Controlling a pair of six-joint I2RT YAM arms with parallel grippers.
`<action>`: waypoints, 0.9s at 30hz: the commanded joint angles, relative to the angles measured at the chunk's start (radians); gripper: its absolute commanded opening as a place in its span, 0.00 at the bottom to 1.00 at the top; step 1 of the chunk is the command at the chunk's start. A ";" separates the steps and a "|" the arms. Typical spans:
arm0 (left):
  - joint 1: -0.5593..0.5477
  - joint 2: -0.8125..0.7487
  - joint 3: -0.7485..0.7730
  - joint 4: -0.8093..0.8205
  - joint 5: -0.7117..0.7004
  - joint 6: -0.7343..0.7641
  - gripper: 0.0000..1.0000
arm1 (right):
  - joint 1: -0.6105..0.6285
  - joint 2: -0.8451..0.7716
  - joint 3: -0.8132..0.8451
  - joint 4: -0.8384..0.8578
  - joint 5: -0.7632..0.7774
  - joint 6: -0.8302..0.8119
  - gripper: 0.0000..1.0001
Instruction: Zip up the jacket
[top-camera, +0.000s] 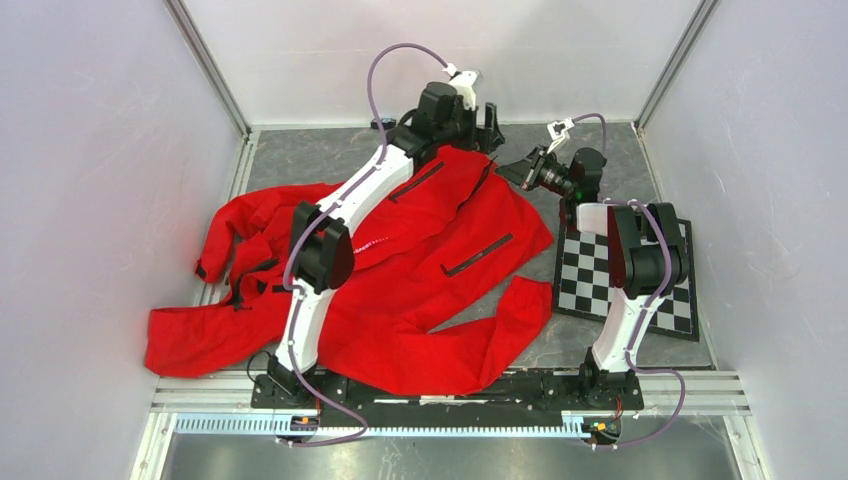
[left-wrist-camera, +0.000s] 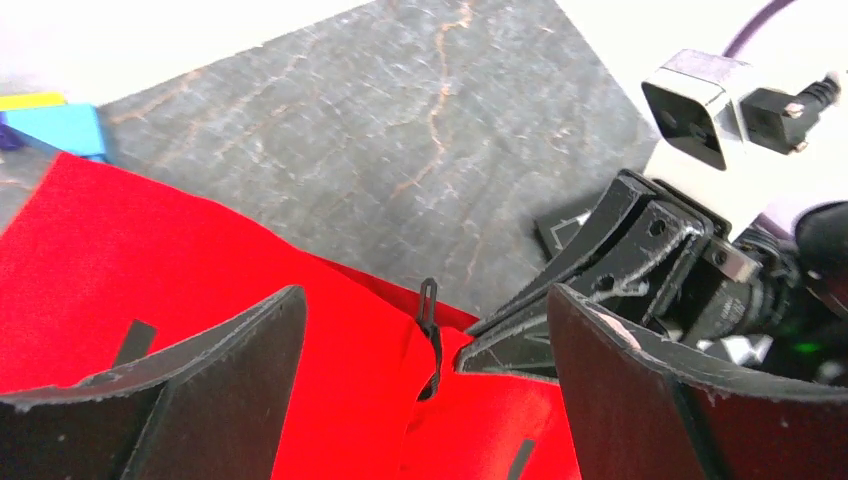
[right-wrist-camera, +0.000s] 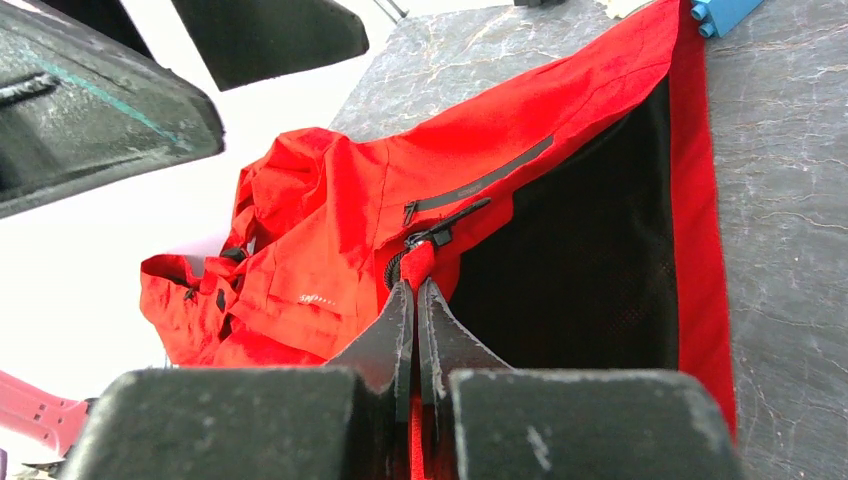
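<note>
The red jacket (top-camera: 430, 270) lies spread on the grey table, its front zipper running under my left arm. My left gripper (left-wrist-camera: 425, 298) hovers open over the jacket's far hem, one finger on each side of the black zipper pull (left-wrist-camera: 430, 335), touching nothing. In the top view it sits at the far edge (top-camera: 485, 125). My right gripper (right-wrist-camera: 415, 287) is shut on the red hem fabric just below the zipper slider (right-wrist-camera: 430, 238), holding it slightly raised so the dark lining (right-wrist-camera: 590, 250) shows. A black pocket strip (right-wrist-camera: 480, 182) runs beside it.
A checkerboard mat (top-camera: 625, 275) lies under my right arm. A blue block (left-wrist-camera: 60, 128) sits on the table beyond the hem. White enclosure walls stand close on three sides. The right gripper's fingers (left-wrist-camera: 600, 270) are right beside my left gripper.
</note>
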 joint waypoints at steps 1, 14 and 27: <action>-0.078 0.029 0.098 -0.077 -0.281 0.150 0.92 | 0.008 -0.054 0.047 -0.008 0.014 -0.042 0.00; -0.125 0.135 0.269 -0.160 -0.366 0.231 0.57 | 0.013 -0.055 0.053 -0.012 0.018 -0.035 0.00; -0.155 0.197 0.312 -0.190 -0.353 0.276 0.61 | 0.013 -0.071 0.054 -0.011 0.015 -0.035 0.00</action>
